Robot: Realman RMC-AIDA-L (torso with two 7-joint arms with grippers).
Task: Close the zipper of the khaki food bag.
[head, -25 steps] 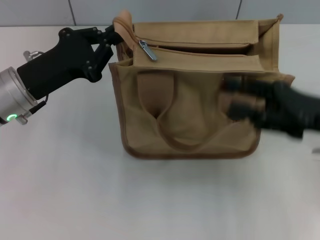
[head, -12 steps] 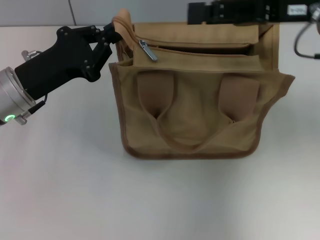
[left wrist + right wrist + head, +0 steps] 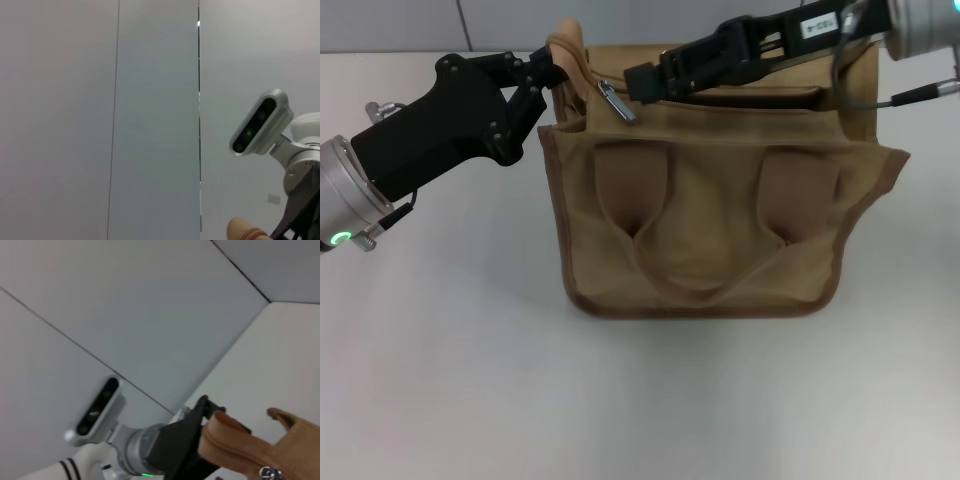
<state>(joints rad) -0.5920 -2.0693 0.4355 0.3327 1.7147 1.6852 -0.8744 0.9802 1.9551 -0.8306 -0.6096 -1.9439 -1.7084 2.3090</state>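
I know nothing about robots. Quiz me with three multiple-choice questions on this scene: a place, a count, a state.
1. Where is the silver metal pull tab on the boxy khaki food bag?
A. left end of the top
B. right end
C. front pocket

2. How many wide tan strap handles cross its front?
A. one
B. two
C. four

3. The zipper is
A. fully closed
B. open
C. torn off

Answers: 1 A, the tab lies near the left gripper, with the right gripper just beside it. 2 A, one looped strap shows. 3 B, a dark gap runs along the top.

White table (image 3: 450, 380) w/ khaki food bag (image 3: 705, 230) standing on it, approx centre.
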